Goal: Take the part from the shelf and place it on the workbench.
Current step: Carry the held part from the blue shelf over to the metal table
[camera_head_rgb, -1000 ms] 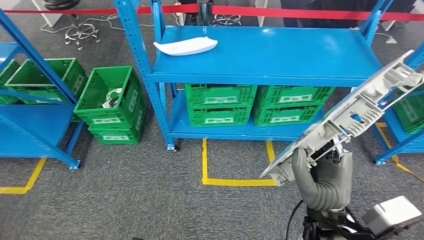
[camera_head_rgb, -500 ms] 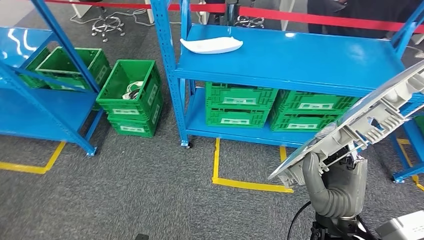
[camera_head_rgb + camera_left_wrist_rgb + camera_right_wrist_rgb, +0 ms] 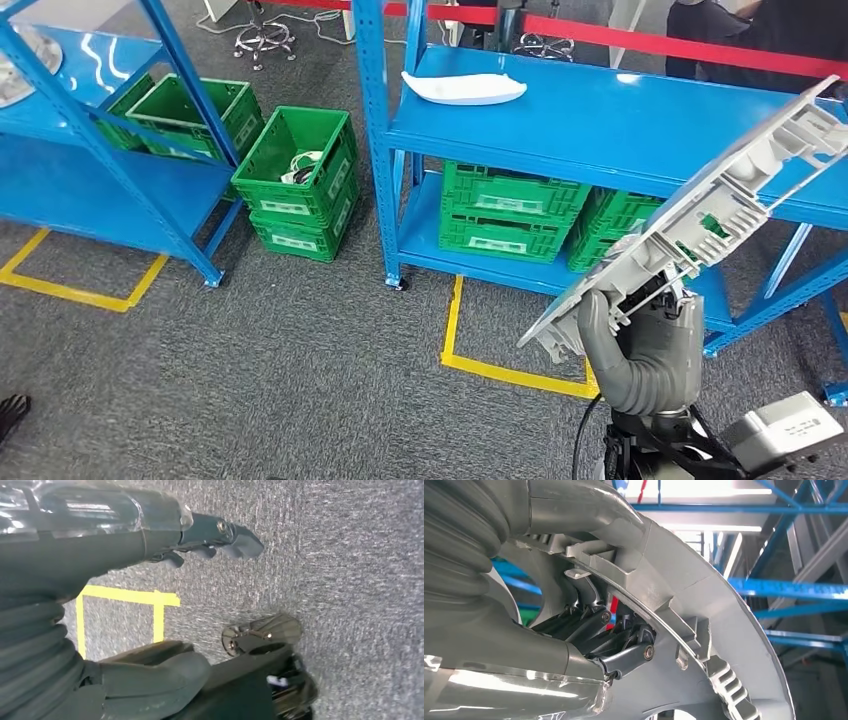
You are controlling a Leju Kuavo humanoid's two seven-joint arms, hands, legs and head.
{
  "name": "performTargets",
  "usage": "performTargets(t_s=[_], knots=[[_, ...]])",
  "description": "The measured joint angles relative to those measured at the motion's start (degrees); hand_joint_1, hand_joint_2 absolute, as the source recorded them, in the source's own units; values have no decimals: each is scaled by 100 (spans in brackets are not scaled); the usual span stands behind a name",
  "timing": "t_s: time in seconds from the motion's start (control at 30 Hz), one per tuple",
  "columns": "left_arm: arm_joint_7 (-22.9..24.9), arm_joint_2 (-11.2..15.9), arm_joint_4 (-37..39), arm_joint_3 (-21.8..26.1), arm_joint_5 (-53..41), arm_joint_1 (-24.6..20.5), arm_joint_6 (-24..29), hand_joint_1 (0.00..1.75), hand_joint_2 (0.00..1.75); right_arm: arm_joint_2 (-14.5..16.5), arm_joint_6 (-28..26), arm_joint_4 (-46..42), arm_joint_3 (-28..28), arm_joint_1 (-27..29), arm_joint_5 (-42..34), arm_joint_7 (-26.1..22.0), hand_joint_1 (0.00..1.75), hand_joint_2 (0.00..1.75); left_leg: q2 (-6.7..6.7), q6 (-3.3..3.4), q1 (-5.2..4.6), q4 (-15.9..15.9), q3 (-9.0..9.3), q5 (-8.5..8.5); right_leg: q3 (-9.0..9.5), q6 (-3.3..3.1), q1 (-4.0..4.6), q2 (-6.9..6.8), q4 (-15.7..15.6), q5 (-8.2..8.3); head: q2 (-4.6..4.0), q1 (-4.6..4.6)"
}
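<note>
Right hand (image 3: 648, 345) clamped on the lower end of the long grey part (image 3: 700, 222), carried tilted, upper end high near the blue shelf (image 3: 600, 130). Left hand (image 3: 220, 532) hanging over the carpet, holding nothing, fingers open and extended. Risk ahead: top end clipping a shelf upright in a turn, or levering loose from that one-end grip.

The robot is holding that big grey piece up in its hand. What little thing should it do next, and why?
Probably keep turning toward the workbench, carrying the part steady. The right hand grips the grey part from below, tilted up in the air, so it is already off the blue shelf. No workbench is in sight yet; only carpet lies beneath it.
</note>
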Motion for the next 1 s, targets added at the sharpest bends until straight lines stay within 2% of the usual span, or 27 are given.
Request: performTargets(t_s=[0.07, 0.1, 0.13, 0.2, 0.23, 0.27, 0.3, 0.33, 0.37, 0.43, 0.47, 0.5, 0.53, 0.57, 0.6, 0.63, 0.7, 0.73, 0.77, 0.8, 0.83, 0.87, 0.9, 0.93, 0.97, 1.0], knots=[[-8, 0, 0, 0, 12, 1, 0, 0, 175, 1, 1, 0, 1, -5, 4, 1, 175, 175, -154, 71, -2, -25, -23, 10, 10, 47, 8, -138, 7, -35, 0, 21], [-11, -1, 0, 0, 18, 5, 0, 0, 175, 2, 2, -1, 1, -9, 5, 1, 175, 175, -248, 109, 10, -38, -29, 29, 8, 77, -6, -84, 42, -91, 0, 34], [-10, -2, 0, 0, 22, 5, 1, 0, 175, 2, 2, -4, 1, -11, 10, 1, 175, 175, -340, 148, 24, -54, -32, 50, -30, 103, -25, 57, 159, -193, 0, 48], [-9, -17, -1, 0, 23, -2, 0, 0, 175, 2, 2, -12, 1, -6, 31, 1, 175, 175, -531, 202, 42, -67, -36, 81, -288, 141, -57, 463, 792, -558, 0, 123], [-8, -28, -2, 0, 23, -3, -1, 0, 175, 2, 2, -15, 2, 0, 41, 1, 175, 175, -629, 216, 41, -65, -38, 88, -477, 149, -62, 573, 1217, -743, 0, 176], [-8, -38, -2, 0, 23, 1, -2, 0, 175, 2, 2, -16, 2, 7, 47, 1, 175, 175, -731, 224, 37, -63, -36, 93, -646, 151, -63, 624, 1576, -860, 0, 226], [-6, -44, -2, 0, 23, 9, -2, 0, 175, 2, 2, -16, 3, 10, 49, 2, 175, 175, -826, 228, 33, -59, -34, 96, -736, 147, -62, 643, 1739, -854, 0, 266], [-4, -46, -2, 0, 23, 16, -2, 0, 175, 2, 2, -16, 3, 11, 50, 2, 175, 175, -920, 231, 30, -53, -30, 98, -729, 135, -62, 658, 1672, -725, 0, 298], [-3, -46, -2, 0, 23, 20, -2, 0, 175, 2, 2, -18, 2, 11, 52, 2, 175, 175, -1007, 231, 29, -45, -24, 99, -628, 117, -62, 688, 1392, -502, 0, 326], [-3, -50, -1, 0, 23, 20, -2, 0, 175, 2, 2, -23, 2, 7, 55, 2, 175, 175, -1149, 216, 26, -22, -36, 100, -336, 63, -75, 918, 615, -66, 0, 373], [-3, -55, -2, 0, 23, 17, -3, 0, 175, 2, 2, -28, 2, 3, 56, 2, 175, 175, -1201, 195, 27, -9, -63, 108, -230, 38, -81, 1028, 332, 34, 0, 388], [-4, -60, -1, 0, 23, 17, -3, 0, 175, 1, 2, -32, 3, 1, 57, 2, 175, 175, -1246, 164, 32, -2, -102, 122, -182, 16, -84, 1110, 181, 60, 0, 395], [-4, -62, -1, 0, 23, 22, -4, 0, 175, 1, 2, -35, 2, -1, 58, 2, 175, 175, -1290, 126, 39, 1, -139, 142, -171, -1, -80, 1111, 139, 46, 0, 388], [-6, -60, -1, 0, 23, 30, -5, 0, 175, 1, 1, -37, 2, -5, 60, 2, 175, 175, -1335, 88, 44, -3, -171, 159, -168, -22, -84, 1053, 102, 47, 0, 385], [-7, -54, 0, 0, 23, 39, -5, 0, 175, 1, -1, -37, 2, -12, 63, 2, 175, 175, -1264, 54, 32, 17, -195, 146, -163, -46, -92, 993, 79, 66, 0, 381], [-8, -50, -1, 0, 23, 42, -5, 0, 175, 1, -1, -39, 1, -14, 67, 3, 175, 175, -1095, 19, 18, 100, -239, 79, -152, -77, -103, 926, 51, 84, 0, 348], [-11, -46, -1, 0, 22, 26, -4, 0, 175, -1, -1, -46, -1, -9, 75, 4, 175, 175, -679, -54, 28, 613, -478, -244, -132, -120, -111, 767, 16, 105, 0, 262], [-12, -49, -1, 0, 22, 17, -4, 0, 175, -2, -1, -48, -2, 0, 78, 4, 175, 175, -578, -92, 59, 1007, -667, -445, -132, -130, -106, 682, 16, 103, 0, 211], [-13, -48, 0, 0, 22, 11, -4, 0, 175, -2, -1, -48, -1, 7, 80, 6, 175, 175, -566, -125, 94, 1378, -840, -596, -132, -129, -103, 590, 19, 97, 0, 181], [-14, -48, 0, 0, 22, 9, -4, 0, 175, -2, -1, -46, 0, 13, 81, 10, 175, 175, -576, -151, 119, 1602, -940, -652, -129, -125, -103, 502, 22, 90, 0, 155], [-14, -48, 0, 0, 22, 10, -4, 0, 175, -2, -1, -45, 1, 16, 80, 15, 175, 175, -577, -171, 138, 1605, -924, -593, -122, -114, -104, 418, 26, 79, 0, 129], [-14, -47, 0, 0, 22, 12, -4, 0, 175, -2, -1, -45, 2, 17, 80, 20, 175, 175, -547, -181, 150, 1368, -781, -436, -110, -97, -107, 341, 31, 66, 0, 103], [-14, -45, 1, 0, 22, 13, -4, 0, 175, -2, -1, -45, 2, 17, 80, 23, 175, 175, -442, -180, 152, 967, -550, -236, -92, -72, -108, 273, 39, 48, 0, 76], [-14, -44, 1, 0, 22, 10, -3, 0, 175, -2, -2, -45, 1, 15, 81, 24, 175, 175, -263, -167, 126, 562, -319, -95, -79, -39, -97, 212, 51, 26, 0, 44], [-15, -42, 2, 0, 21, 7, -3, 0, 175, -2, -2, -46, 0, 14, 82, 25, 175, 175, -115, -133, 101, 254, -157, -5, -68, -5, -83, 158, 65, 5, 0, 19], [-15, -40, 2, 0, 20, 5, -3, 0, 175, -2, -1, -46, 1, 12, 83, 25, 175, 175, -9, -93, 73, 87, -79, 22, -61, 25, -66, 103, 74, -11, 0, 9]])
